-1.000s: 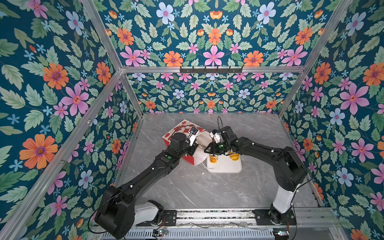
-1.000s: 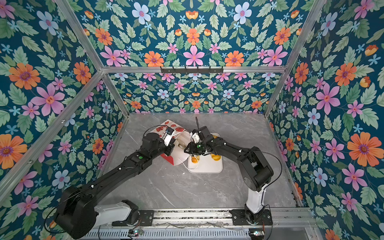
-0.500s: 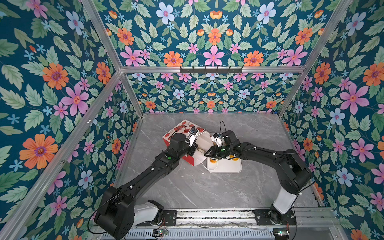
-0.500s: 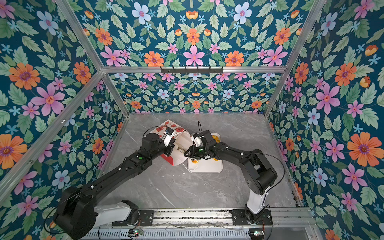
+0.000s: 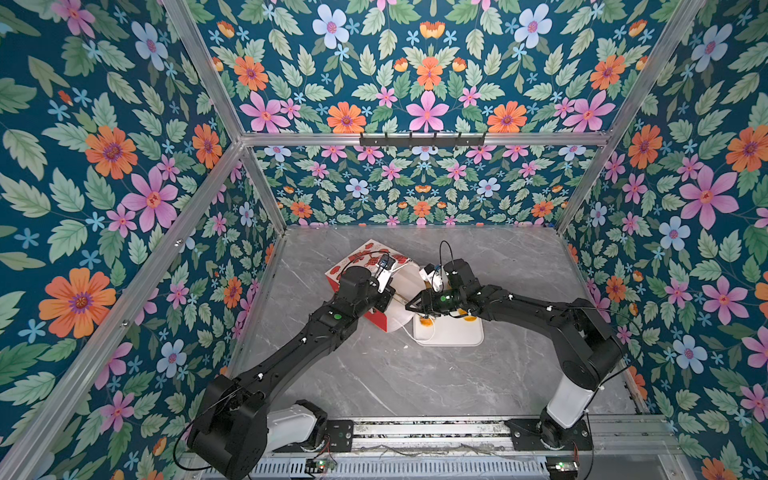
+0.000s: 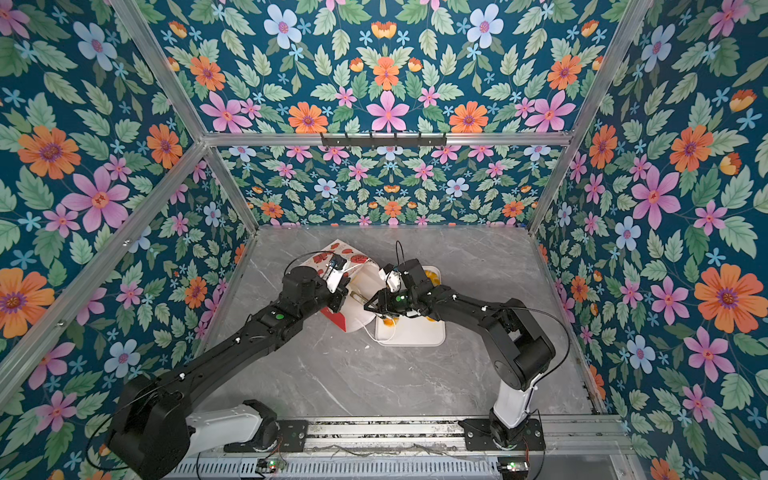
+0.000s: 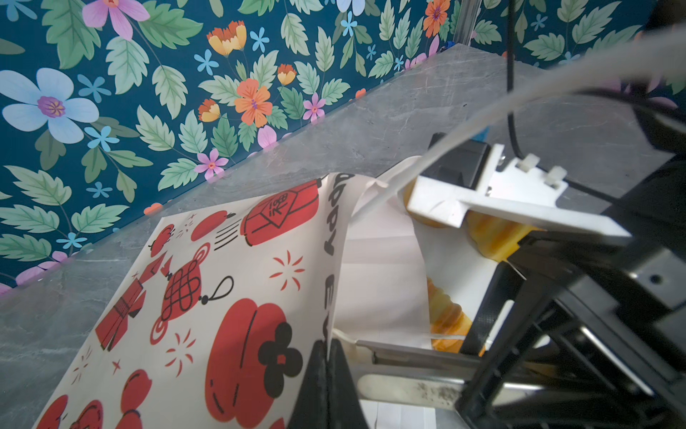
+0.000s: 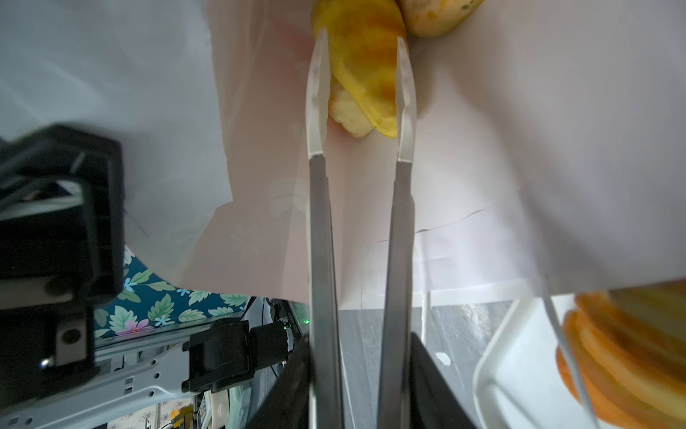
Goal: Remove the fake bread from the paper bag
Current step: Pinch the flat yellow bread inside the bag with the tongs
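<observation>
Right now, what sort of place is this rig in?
Likely a robot test booth, not a real room: floral panels in an aluminium frame, marble-look table, left arm and right arm bolted to a rail.

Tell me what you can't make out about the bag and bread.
- Bread count in the bag: in both top views, left arm and bag wall hide the inside; right wrist view's edge cuts off two pieces.
- Whether the right fingers pinch bread: right wrist view, contact unclear.
- Bread on the tray: both top views, right arm covers most.
</observation>
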You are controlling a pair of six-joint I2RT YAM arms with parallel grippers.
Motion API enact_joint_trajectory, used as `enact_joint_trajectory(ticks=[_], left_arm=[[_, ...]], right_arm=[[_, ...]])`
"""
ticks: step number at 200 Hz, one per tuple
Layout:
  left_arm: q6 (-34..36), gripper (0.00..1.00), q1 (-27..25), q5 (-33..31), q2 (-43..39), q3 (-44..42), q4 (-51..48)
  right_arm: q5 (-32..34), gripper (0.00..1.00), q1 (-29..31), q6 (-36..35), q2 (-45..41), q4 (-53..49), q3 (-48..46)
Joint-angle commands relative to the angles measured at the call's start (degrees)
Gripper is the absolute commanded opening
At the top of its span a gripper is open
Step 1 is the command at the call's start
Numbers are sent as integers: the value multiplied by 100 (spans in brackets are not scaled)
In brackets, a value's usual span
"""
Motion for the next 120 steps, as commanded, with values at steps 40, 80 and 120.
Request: enact_joint_trajectory(ticks=[40,80,120], left_arm=[[-34,0,2,112,10,50,183],[-55,0,2,121,-8,31,183],[-60,0,2,140,40,45,235]], right_arm=[[-135,39,179,-372,216,-83,181],[-97,39,196,-731,325,-549,395],[-311,38,288,-1055,563,-981,689]])
